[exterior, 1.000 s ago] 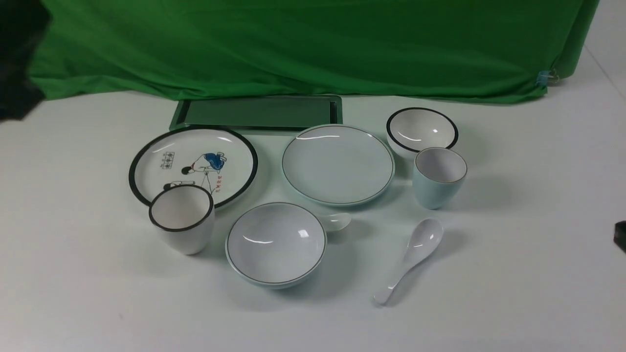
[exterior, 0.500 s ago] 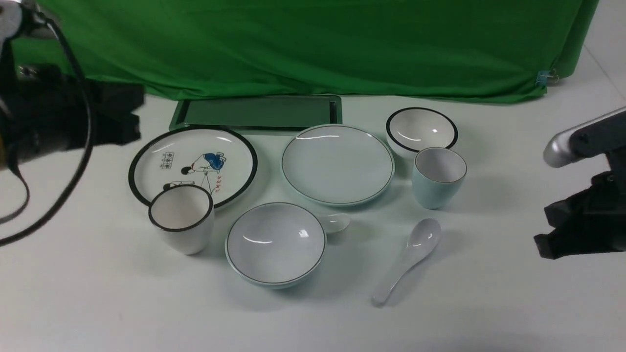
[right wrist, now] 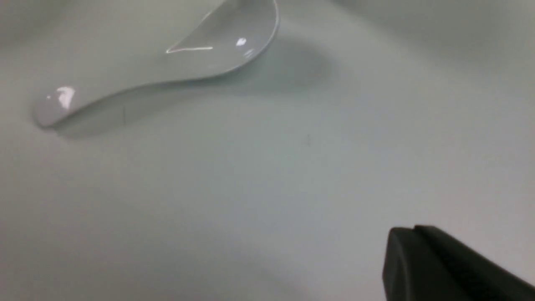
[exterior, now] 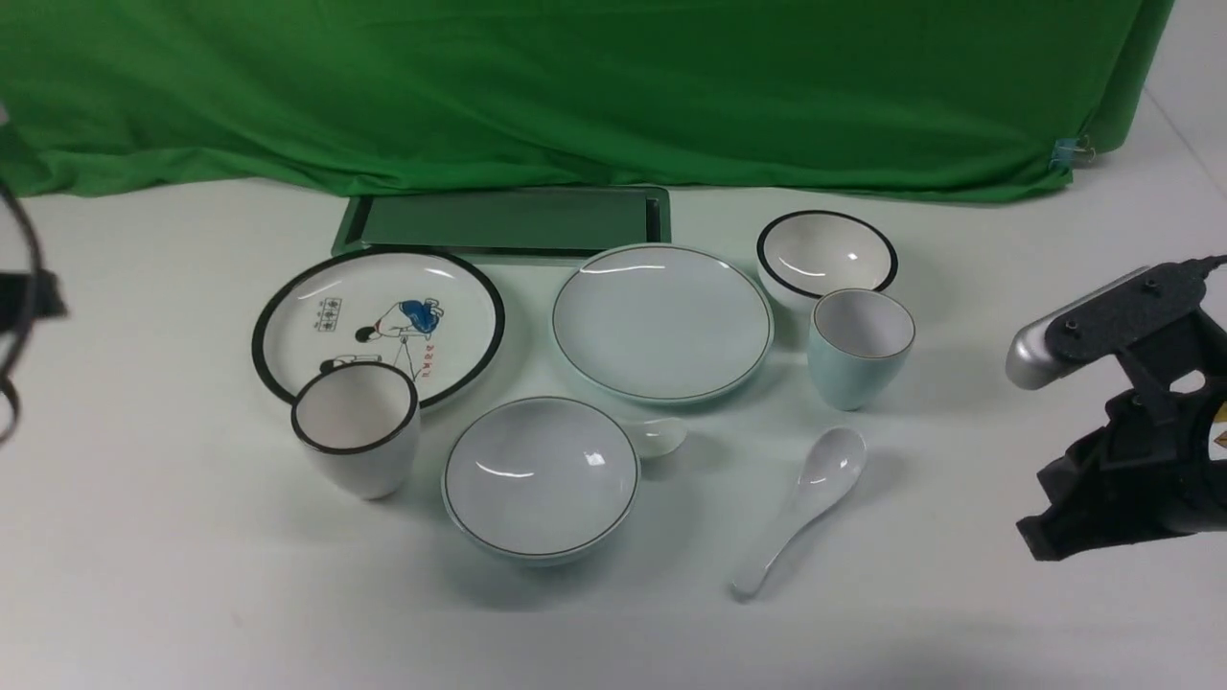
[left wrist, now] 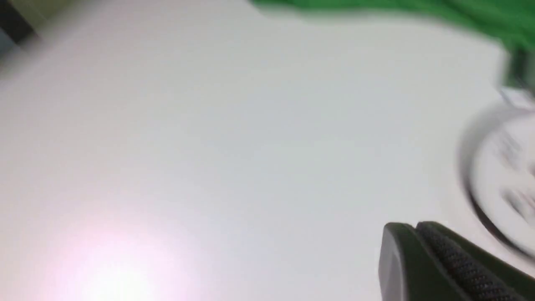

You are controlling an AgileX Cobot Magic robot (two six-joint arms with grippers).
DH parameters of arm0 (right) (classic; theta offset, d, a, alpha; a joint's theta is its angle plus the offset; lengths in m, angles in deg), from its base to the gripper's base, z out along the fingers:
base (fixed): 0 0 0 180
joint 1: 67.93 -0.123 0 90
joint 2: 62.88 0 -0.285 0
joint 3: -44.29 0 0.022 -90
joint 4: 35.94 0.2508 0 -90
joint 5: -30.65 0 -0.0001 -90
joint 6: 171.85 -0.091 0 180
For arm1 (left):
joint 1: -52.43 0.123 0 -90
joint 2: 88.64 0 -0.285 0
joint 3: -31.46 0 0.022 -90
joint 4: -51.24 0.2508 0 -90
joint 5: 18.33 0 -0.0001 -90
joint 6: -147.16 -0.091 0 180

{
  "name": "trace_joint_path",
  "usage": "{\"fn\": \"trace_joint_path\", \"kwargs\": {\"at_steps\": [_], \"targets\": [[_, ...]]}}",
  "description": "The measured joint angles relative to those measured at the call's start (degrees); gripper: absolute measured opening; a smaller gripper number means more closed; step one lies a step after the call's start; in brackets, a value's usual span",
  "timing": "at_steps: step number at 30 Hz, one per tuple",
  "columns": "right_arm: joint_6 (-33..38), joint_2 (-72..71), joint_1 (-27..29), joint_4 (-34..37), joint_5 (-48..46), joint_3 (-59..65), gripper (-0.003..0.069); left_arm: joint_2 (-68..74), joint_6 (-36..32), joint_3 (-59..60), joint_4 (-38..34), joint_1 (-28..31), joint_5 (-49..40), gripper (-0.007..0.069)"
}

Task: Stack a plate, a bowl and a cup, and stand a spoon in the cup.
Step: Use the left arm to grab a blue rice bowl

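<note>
The pale blue-green plate (exterior: 661, 321) lies mid-table. In front of it to the left sits the wider bowl (exterior: 540, 476). The pale blue cup (exterior: 860, 345) stands upright just right of the plate. Nearer me lies the long white spoon (exterior: 803, 508), also in the right wrist view as the spoon (right wrist: 188, 62). My right gripper (exterior: 1033, 539) hangs to the right of the spoon, apart from it; its jaws (right wrist: 411, 229) are shut and empty. My left gripper (left wrist: 411, 226) is shut and empty over bare table; the front view shows only the left arm's cable at the left edge.
A white black-rimmed cartoon plate (exterior: 378, 324) and a black-rimmed white cup (exterior: 356, 427) sit on the left. A small black-rimmed bowl (exterior: 826, 254) stands behind the blue cup. A short spoon (exterior: 657, 434) pokes out behind the wide bowl. A green tray (exterior: 506, 220) lies before the green cloth.
The left arm has swung out of the front view to the left, leaving only its cable. The right arm has come further in from the right edge and lower.
</note>
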Motion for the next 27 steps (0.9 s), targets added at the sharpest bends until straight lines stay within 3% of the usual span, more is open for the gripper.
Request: {"fn": "trace_joint_path", "kwargs": {"at_steps": [1, 2, 4, 5, 9, 12, 14, 17, 21, 22, 23, 27], "targets": [[0.0, 0.96, 0.0, 0.94, 1.16, 0.0, 0.0021, 1.32, -15.31, 0.0, -18.84, -1.57, -3.16, -0.0015], [0.0, 1.73, 0.0, 2.18, 1.55, -0.11, 0.0021, 2.76, -23.37, 0.0, -29.85, -3.57, -5.95, -0.0014], [0.0, 2.53, 0.0, 3.88, 1.73, -0.26, 0.0021, 4.26, -28.26, 0.0, -36.79, -6.34, -6.74, -0.0013], [0.2, 3.53, 0.0, 5.99, 1.61, -0.8, 0.0021, 6.62, -31.18, -0.13, -40.35, -11.62, -5.79, -0.0011], [1.09, 4.73, -0.22, 7.98, 1.09, -1.75, 0.0021, 11.76, -28.7, -1.9, -35.22, -20.67, -2.62, -0.001], [1.42, 5.0, -1.5, 8.4, 0.52, -2.16, 0.0021, 19.2, -20.66, -7.28, -23.0, -27.88, -2.16, -0.0004], [1.5, 5.0, -2.15, 8.4, 0.33, -2.29, 0.0021, 22.48, -17.52, -10.36, -18.41, -29.25, -2.62, 0.0007], [1.54, 5.0, -3.16, 8.4, 0.0, -2.29, 0.0021, 30.63, -14.3, -19.03, -13.84, -29.91, -5.11, 0.0079], [1.54, 5.0, -3.36, 8.4, -0.32, -2.29, 0.0026, 38.03, -14.01, -27.44, -11.38, -29.81, -9.43, 0.0231], [1.54, 5.0, -3.36, 8.4, -0.32, -2.29, 0.0027, 38.37, -14.01, -27.44, -11.22, -29.81, -9.62, 0.0231], [1.54, 5.0, -3.36, 8.4, -0.32, -2.29, 0.0029, 40.85, -14.24, -30.02, -9.7, -29.74, -11.33, 0.0307], [1.54, 5.0, -3.42, 8.4, -0.32, -2.29, 0.0034, 45.17, -14.57, -32.44, -7.38, -29.6, -12.5, 0.0427]]}}
